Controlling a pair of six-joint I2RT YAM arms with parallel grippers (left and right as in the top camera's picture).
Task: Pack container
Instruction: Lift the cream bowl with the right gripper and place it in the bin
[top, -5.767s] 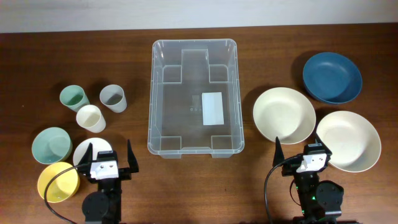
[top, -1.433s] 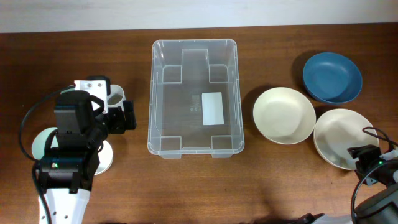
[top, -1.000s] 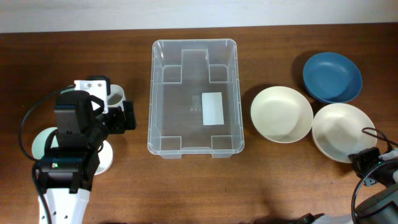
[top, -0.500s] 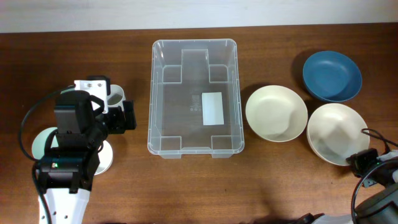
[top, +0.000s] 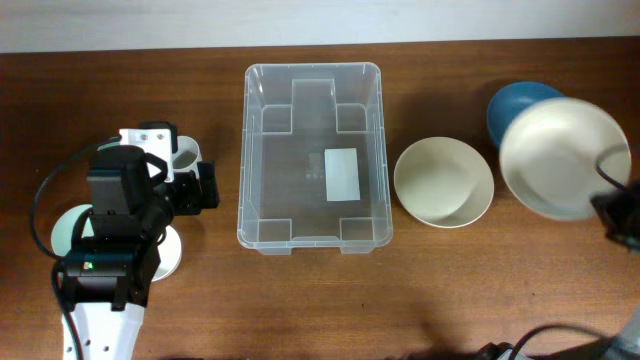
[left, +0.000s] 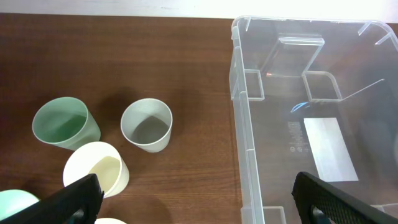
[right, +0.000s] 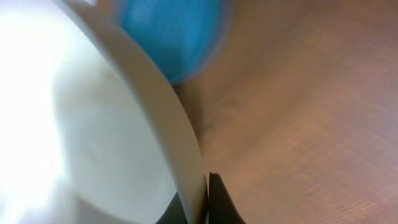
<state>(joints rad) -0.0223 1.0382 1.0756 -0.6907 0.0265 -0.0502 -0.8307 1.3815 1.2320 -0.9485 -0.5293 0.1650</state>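
The container (top: 243, 150) is a big clear plastic bin with a white label on its base, standing mid-table; its left wall also shows in the left wrist view (left: 244, 124). My right gripper (top: 612, 208) is shut on the rim of a cream bowl (top: 560, 155), which hangs tilted above the table at the far right. Up close, that cream bowl's rim (right: 155, 124) sits pinched in the right gripper (right: 202, 205). My left gripper (left: 199, 208) is wide open over bare wood between the cups and the bin, holding nothing.
A second cream bowl (top: 444, 182) rests just right of the bin. A blue bowl (top: 512, 100) lies partly under the lifted one. Green (left: 65, 123), grey (left: 147, 124) and cream (left: 96, 176) cups stand left of the bin. A mint bowl (top: 62, 228) shows beside the left arm.
The right gripper has lifted its cream bowl off the table and carried it up over the blue bowl. The other cream bowl slid slightly left. The left arm has moved up and forward.
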